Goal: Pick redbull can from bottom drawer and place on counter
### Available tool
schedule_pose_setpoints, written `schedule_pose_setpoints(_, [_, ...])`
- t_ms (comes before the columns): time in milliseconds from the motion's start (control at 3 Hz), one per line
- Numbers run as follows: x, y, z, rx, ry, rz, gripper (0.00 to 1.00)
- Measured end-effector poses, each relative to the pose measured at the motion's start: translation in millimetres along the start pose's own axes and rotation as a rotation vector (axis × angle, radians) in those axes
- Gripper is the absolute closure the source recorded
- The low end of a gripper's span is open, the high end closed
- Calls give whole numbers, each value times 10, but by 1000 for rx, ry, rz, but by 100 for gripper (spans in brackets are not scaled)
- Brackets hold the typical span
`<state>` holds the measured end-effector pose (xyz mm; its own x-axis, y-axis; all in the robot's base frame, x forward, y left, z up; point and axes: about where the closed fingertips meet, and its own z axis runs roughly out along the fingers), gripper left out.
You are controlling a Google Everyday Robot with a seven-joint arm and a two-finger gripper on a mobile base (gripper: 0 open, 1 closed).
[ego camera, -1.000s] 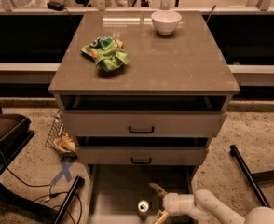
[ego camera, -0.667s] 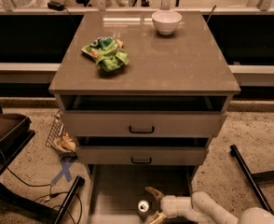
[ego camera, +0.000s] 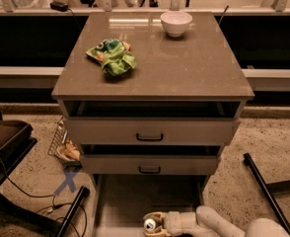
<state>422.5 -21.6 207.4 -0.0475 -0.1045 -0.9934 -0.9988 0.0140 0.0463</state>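
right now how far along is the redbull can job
Done: the bottom drawer is pulled open. In hand: the gripper is down in it at the redbull can, near the drawer's front; whether it has a grip I cannot tell. Left: lift the can out and set it on the counter, beside the white bowl and green bag.
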Motion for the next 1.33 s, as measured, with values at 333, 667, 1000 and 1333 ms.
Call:
schedule_pose_setpoints(333, [-1, 11, 21, -3, -3, 2, 82])
schedule_pose_setpoints(667, [-1, 23, 44, -6, -5, 3, 100])
schedule_pose_setpoints(1000, [-274, 30, -2, -25, -6, 15, 100])
schedule_pose_setpoints(1333, [-1006, 11, -195, -32, -10, 52, 100])
